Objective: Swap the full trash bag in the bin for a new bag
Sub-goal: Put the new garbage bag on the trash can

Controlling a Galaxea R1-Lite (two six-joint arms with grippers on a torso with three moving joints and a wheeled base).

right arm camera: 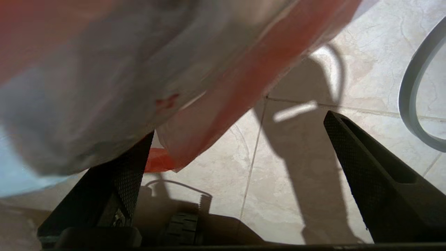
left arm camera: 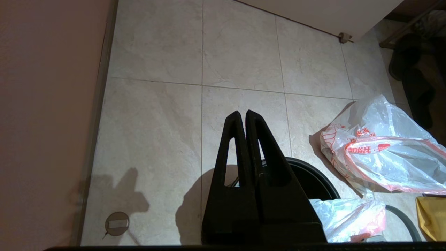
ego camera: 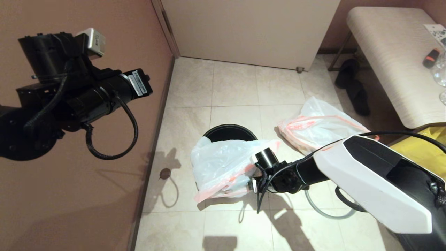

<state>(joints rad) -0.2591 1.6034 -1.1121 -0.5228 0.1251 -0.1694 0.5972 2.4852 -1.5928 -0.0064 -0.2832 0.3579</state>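
The black bin [ego camera: 228, 130] stands on the tiled floor with its mouth partly covered. The new bag [ego camera: 223, 165], translucent white with a pink-red hem, lies over the bin's near side. My right gripper [ego camera: 251, 179] is open at that bag's right edge. In the right wrist view one finger [right arm camera: 129, 174] sits under the hanging hem [right arm camera: 230, 101], and nothing lies between the fingers of the right gripper [right arm camera: 238, 123]. The full trash bag [ego camera: 317, 127], with red print, lies on the floor to the right. The grey hoop rim [ego camera: 322, 211] lies near the right arm. My left gripper [left arm camera: 243, 112] is shut and empty, raised at the left.
A brown wall [ego camera: 87, 191] runs close along the left. A bench [ego camera: 390, 52] and dark shoes [ego camera: 352, 83] stand at the back right. A yellow bag [ego camera: 428, 143] sits behind the right arm. A round floor drain [ego camera: 164, 173] lies left of the bin.
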